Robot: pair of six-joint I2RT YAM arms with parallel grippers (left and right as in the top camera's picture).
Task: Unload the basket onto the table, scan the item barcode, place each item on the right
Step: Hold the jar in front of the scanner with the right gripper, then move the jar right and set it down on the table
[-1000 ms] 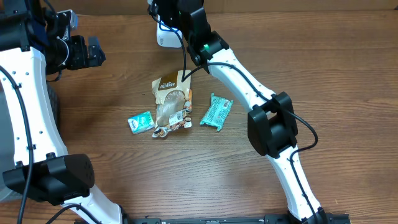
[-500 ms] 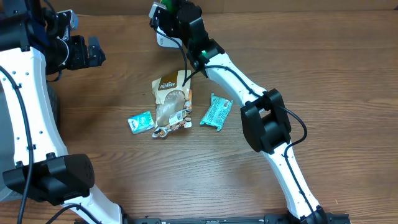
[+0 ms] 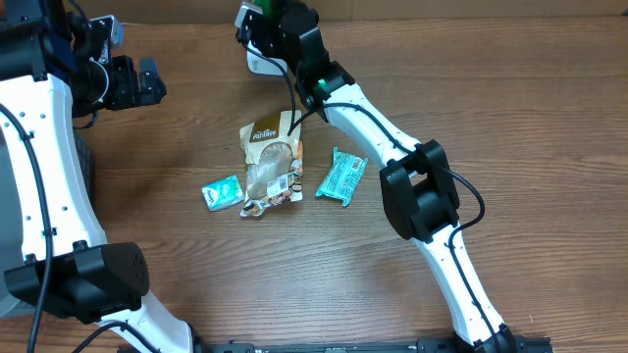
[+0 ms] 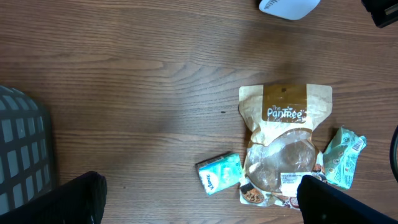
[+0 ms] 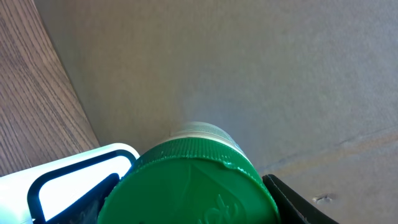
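Overhead view: the green-lidded container [image 3: 263,9] is held at the top centre of the frame by the right end effector [image 3: 275,25], its jaws set partway apart and closed on the container's sides. The white scanner [image 3: 255,61] is recorded just below and slightly left of the container, on the desk [image 3: 510,118]. The coming presentation of the barcode is judged to turn on that short downward-left offset. The left end effector [image 3: 147,83] is noted at the upper left, fully spread, empty, and well apart from both, so the right arm is the nearer. A tan pouch [image 3: 270,162] and two teal packets lie mid-frame, untouched. Left wrist view: only the scanner's lower edge is seen at the top right, and the pouch sits lower right. Right wrist view: the lid is seen face-on at the bottom centre, so the container's long axis is judged to run away from the lens, and the scanner is just left of it. Compared with a second ago, the right arm's elbow is set further left and the green lid is now exposed. Against half a second ago, nothing is altered.
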